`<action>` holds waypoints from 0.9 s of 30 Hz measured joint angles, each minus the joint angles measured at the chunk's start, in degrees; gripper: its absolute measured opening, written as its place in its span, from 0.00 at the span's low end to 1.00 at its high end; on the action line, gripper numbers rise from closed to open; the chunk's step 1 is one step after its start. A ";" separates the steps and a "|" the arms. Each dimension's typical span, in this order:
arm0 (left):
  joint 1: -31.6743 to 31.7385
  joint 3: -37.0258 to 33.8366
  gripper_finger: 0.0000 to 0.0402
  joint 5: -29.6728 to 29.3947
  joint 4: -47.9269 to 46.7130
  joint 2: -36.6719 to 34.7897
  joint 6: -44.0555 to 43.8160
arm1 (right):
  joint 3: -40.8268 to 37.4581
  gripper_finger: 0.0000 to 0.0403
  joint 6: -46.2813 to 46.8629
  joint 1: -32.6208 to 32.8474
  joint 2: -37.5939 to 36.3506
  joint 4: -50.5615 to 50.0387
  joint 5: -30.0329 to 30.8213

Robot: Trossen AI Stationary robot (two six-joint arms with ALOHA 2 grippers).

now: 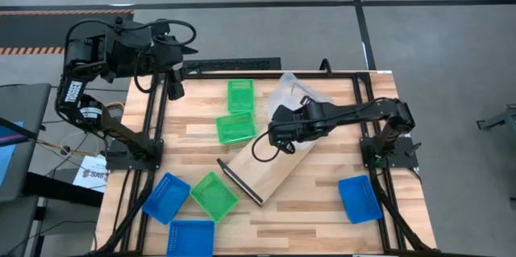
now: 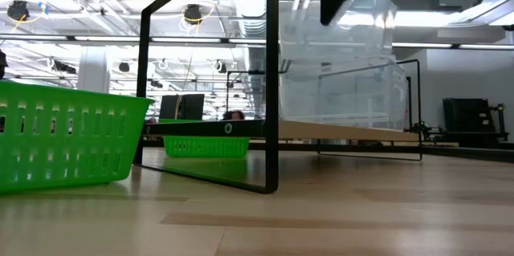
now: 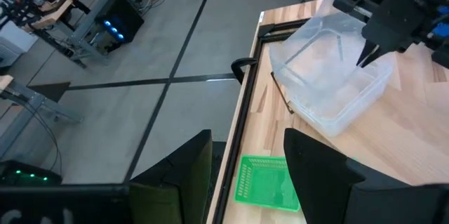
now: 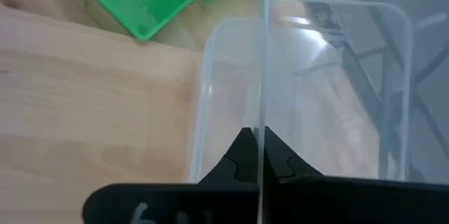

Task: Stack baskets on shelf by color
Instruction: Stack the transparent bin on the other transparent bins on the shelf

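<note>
My right gripper (image 4: 261,155) is shut on a clear basket (image 3: 330,76), which it holds over the far end of the light-wood shelf (image 1: 266,172). In the low view this basket (image 2: 337,31) is above a second clear basket (image 2: 345,95) that stands on the shelf board. Two green baskets (image 1: 240,96) (image 1: 235,128) lie left of the shelf, and a third (image 1: 214,195) lies near its black end frame. My left gripper (image 3: 245,175) hangs open and holds nothing above the table's far left corner. My right gripper pinches one thin side wall of the clear basket near its rim (image 4: 263,122), with one finger on each face of the wall. The fingers (image 3: 368,48) slant down from above. The basket sits roughly level over the other clear one; whether it rests on that one I cannot tell.
Two blue baskets (image 1: 167,198) (image 1: 190,237) lie at the near left of the slatted table, and a third (image 1: 359,198) at the near right. The shelf lies diagonally across the middle, with a black frame (image 1: 239,183) at its near end. Black rails edge the table.
</note>
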 joint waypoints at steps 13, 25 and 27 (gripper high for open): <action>0.00 0.00 0.42 -0.02 0.02 0.00 -0.07 | -3.98 0.00 0.67 -0.02 0.20 1.96 -1.83; 0.00 0.00 0.42 -0.02 0.02 0.00 -0.68 | -6.73 0.02 -1.48 -0.76 0.14 6.32 -4.29; 0.00 0.00 0.42 -0.02 0.02 0.00 -0.70 | -6.73 0.02 -1.66 -0.89 0.14 6.22 -4.34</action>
